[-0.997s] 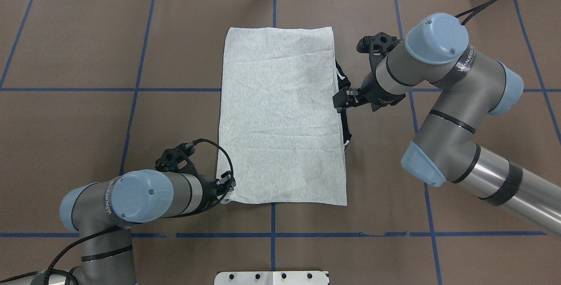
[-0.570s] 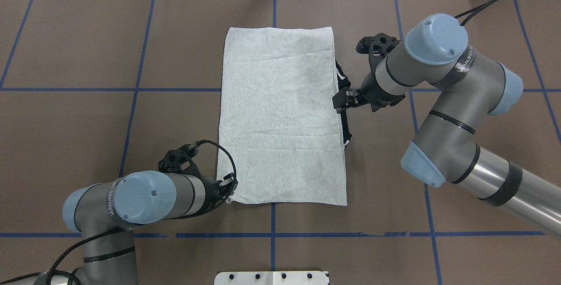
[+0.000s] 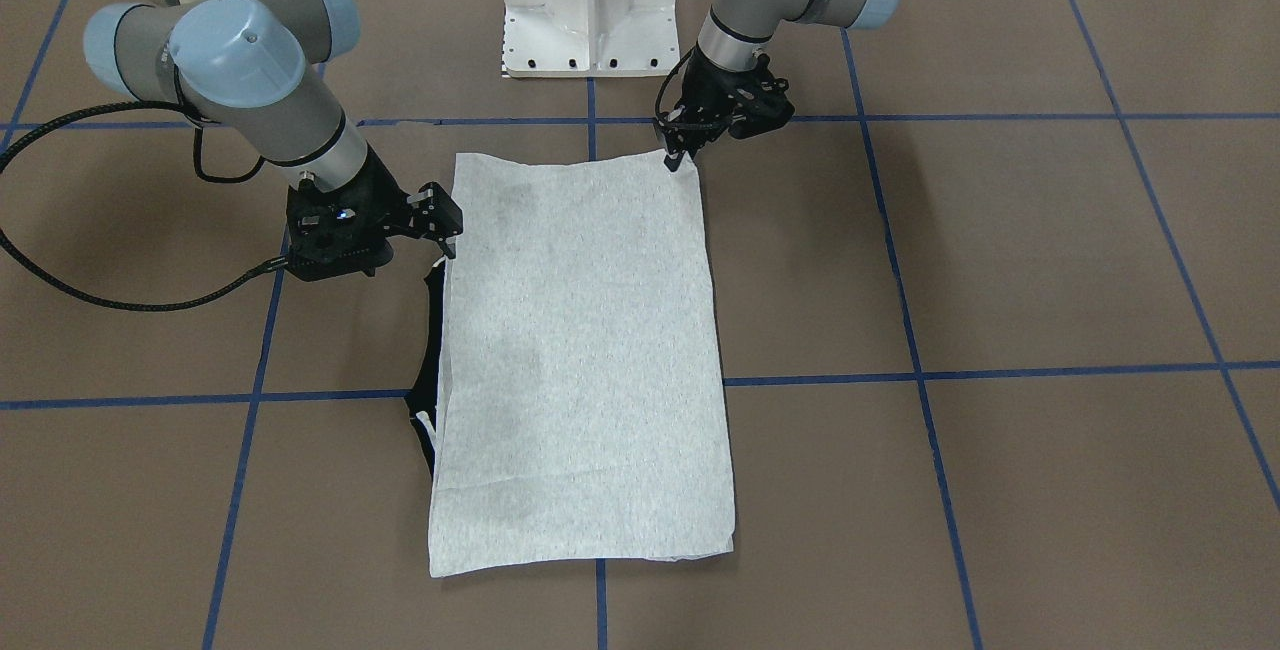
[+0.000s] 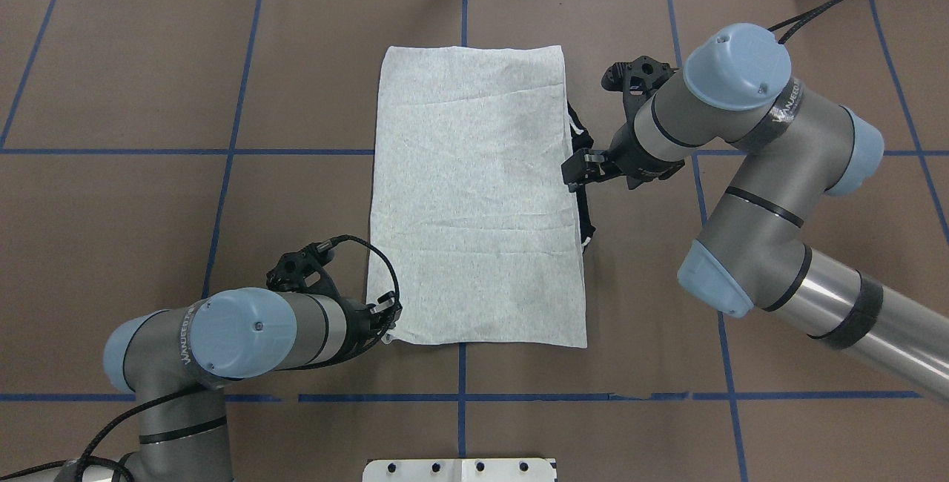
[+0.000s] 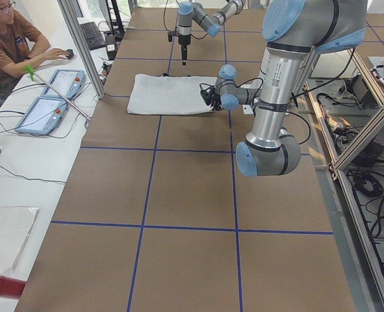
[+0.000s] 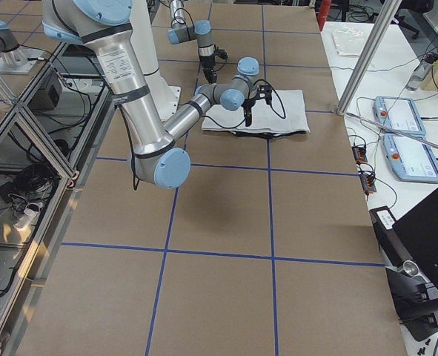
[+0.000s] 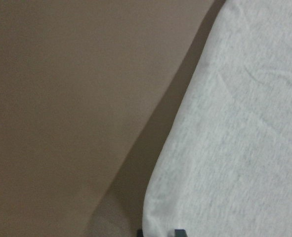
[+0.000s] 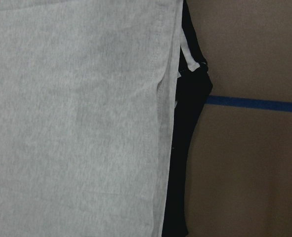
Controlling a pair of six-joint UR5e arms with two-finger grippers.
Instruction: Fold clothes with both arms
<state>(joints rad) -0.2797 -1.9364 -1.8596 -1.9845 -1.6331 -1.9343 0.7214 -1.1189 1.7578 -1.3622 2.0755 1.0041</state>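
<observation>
The clothes [image 4: 474, 200] are a grey T-shirt folded into a long rectangle, plain back up, flat on the brown table; it also shows in the front view [image 3: 580, 350]. Its black collar [image 4: 586, 215] pokes out along the right edge. My left gripper [image 4: 389, 319] sits at the near left corner, and in the left wrist view its dark fingertips [image 7: 178, 232] close narrowly around the corner of the cloth [image 7: 244, 123]. My right gripper [image 4: 574, 172] hangs open just above the right edge beside the collar [image 8: 185, 148], holding nothing.
Blue tape lines [image 4: 460, 397] grid the brown table. The white pedestal base [image 3: 590, 10] stands at the robot's side. A person [image 5: 10, 39] sits at a side desk with control tablets [image 5: 49, 97] behind a metal post [image 5: 81, 45].
My left gripper has closed slightly at the near left corner, staying in place. The right arm has barely moved.
</observation>
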